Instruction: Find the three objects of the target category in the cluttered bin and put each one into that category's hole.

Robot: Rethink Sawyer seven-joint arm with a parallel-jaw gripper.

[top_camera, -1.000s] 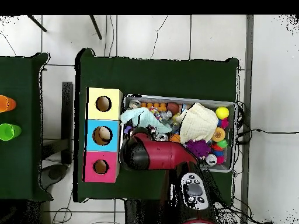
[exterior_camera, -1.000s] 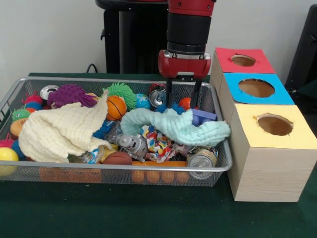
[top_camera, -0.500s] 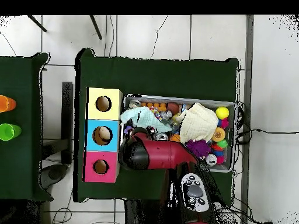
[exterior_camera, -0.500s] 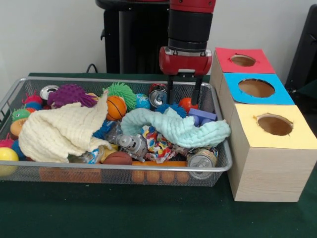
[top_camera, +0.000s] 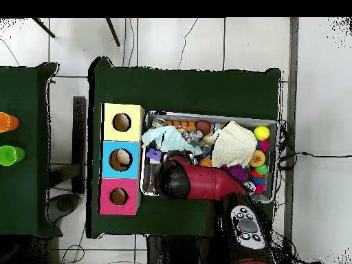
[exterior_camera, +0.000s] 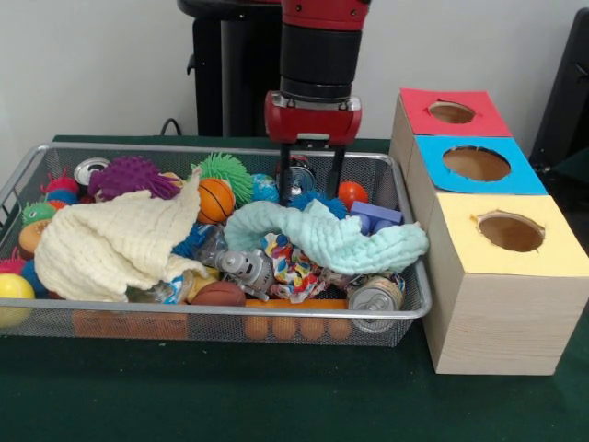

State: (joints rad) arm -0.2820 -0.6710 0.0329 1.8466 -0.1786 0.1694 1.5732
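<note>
Hanging over the far side of the bin, the gripper has its two dark jaws spread apart, with nothing between them. Their tips are just above a silver can near the back rim.

The bin stands on the green table, and its right end is close to a row of three wooden boxes. The yellow box is nearest to the camera, the blue box is in the middle and the red box is farthest. Each one has a round hole on top.

Inside the bin there is very little free room. A cream cloth covers the left half, and a light green cloth lies across the right half. Around them I see a purple spiky ball, a green spiky ball, a small basketball, a yellow ball at the left edge, and another can at the front right corner. No writing on the cans can be read.

In the overhead view the red arm covers the near part of the bin, so the jaws are hidden there. This view also shows something pale inside the hole of the blue box, and an orange cup and a green cup on a second table at the side.
</note>
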